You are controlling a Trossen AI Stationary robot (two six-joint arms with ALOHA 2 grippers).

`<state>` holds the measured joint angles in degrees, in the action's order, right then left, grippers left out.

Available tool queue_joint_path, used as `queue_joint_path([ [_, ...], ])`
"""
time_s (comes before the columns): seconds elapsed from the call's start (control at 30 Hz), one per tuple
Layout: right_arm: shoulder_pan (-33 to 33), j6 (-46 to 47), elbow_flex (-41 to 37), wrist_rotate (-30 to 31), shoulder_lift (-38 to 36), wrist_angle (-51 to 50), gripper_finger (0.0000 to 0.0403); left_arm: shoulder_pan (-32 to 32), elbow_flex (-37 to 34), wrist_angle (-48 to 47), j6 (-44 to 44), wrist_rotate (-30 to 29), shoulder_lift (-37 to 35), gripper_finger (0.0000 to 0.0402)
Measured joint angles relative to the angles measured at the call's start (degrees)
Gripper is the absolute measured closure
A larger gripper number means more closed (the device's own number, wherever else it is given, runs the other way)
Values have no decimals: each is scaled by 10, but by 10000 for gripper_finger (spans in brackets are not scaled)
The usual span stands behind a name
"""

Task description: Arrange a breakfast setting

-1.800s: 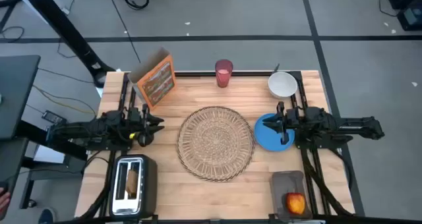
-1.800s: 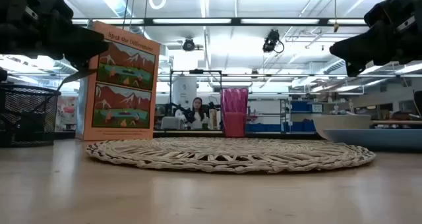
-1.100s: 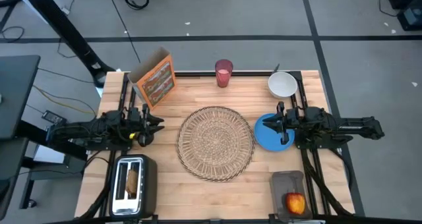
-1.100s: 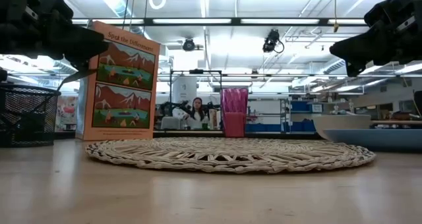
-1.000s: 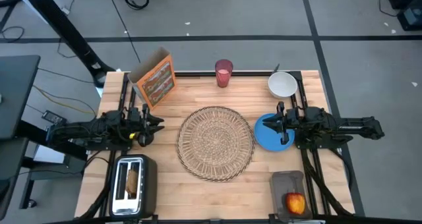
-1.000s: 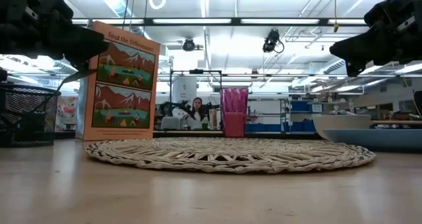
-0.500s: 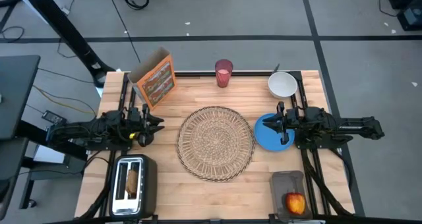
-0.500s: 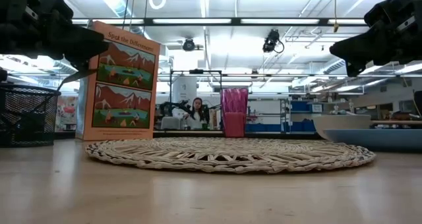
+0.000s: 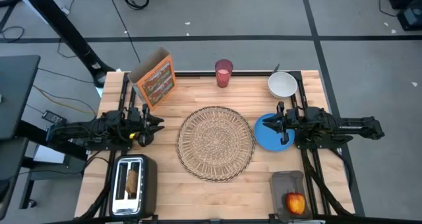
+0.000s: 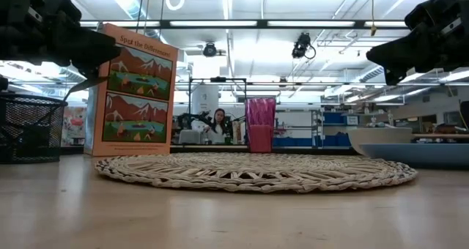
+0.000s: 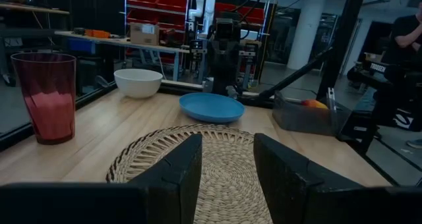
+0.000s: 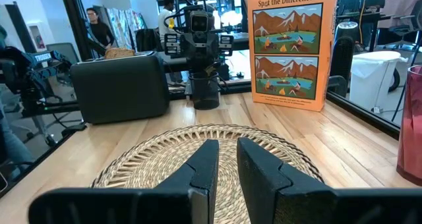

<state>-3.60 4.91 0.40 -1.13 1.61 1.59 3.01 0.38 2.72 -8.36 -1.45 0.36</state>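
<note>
The round wicker placemat [image 9: 215, 143] lies at the table's middle. The blue plate [image 9: 264, 136] lies flat at its right, the white bowl [image 9: 282, 85] behind the plate. The pink cup [image 9: 223, 73] and the orange cereal box [image 9: 157, 80] stand at the far edge. A toast slice [image 9: 132, 180] sticks up out of the toaster [image 9: 134, 184]. The apple [image 9: 295, 201] lies in a grey tray [image 9: 288, 183]. I cannot make out the spoon. My left gripper [image 11: 227, 145] is open, above the table left of the mat. My right gripper [image 12: 227, 148] is narrowly open, above the plate.
A black mesh holder [image 10: 29, 128] stands at the table's left, near the left arm. The toaster takes the near left corner, the grey tray the near right. Bare wood [image 9: 217, 191] shows in front of the mat. People [image 12: 99, 29] stand in the room beyond.
</note>
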Motion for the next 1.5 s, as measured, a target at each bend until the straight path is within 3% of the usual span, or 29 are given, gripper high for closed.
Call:
queue_joint_path([
  [0.5, 0, 0, 0, 0, 0, 0, 337, 0, 0, 0, 0, 0, 0, 257],
  [0.6, 0, 5, 0, 28, 0, 26, 337, 0, 0, 0, 0, 0, 0, 257],
  [0.77, 0, 219, 0, 29, 0, 155, 337, 0, 0, 0, 0, 0, 0, 257],
  [0.93, -1, 284, 2, 135, 0, 195, 337, 1, 0, 0, 22, 0, 0, 257],
  [1.2, -1, 341, 105, 136, 70, 23, 348, 1, 0, 1, 46, 0, 0, 257],
  [1.37, -16, 387, 240, 205, 183, -175, 348, 1, 0, 1, 13, 0, 0, 257],
  [1.5, -54, 406, 349, 204, 293, -343, 331, 1, 0, 4, -15, 0, 0, 257],
])
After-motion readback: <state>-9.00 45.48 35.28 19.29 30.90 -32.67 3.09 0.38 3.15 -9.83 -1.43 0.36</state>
